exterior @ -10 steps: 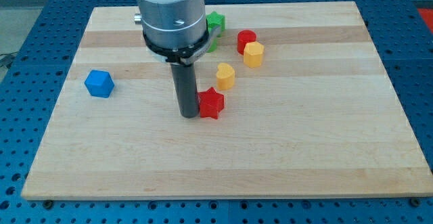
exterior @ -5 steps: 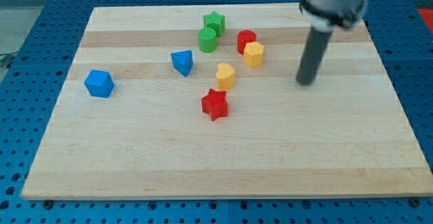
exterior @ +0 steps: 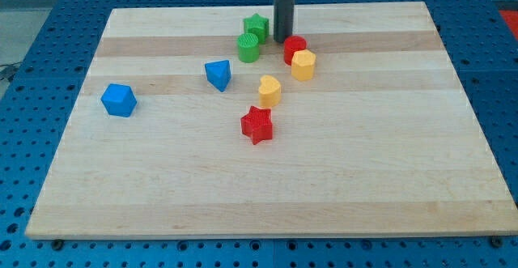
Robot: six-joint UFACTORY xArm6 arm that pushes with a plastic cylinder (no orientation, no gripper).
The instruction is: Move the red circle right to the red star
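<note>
Bright, even overhead light; sharp focus, faint soft shadows.

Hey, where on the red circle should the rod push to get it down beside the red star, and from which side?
Push the red circle on its upper-right rim, from the view's top. The red star lies below and slightly left. My tip sits just upper-left of the circle. The yellow block touches its lower right and a yellow heart stands in the path, so steer around them.

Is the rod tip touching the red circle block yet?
Cannot tell. In the camera view my tip sits right at the upper left edge of the red circle block, with neither a gap nor contact plainly visible.
</note>
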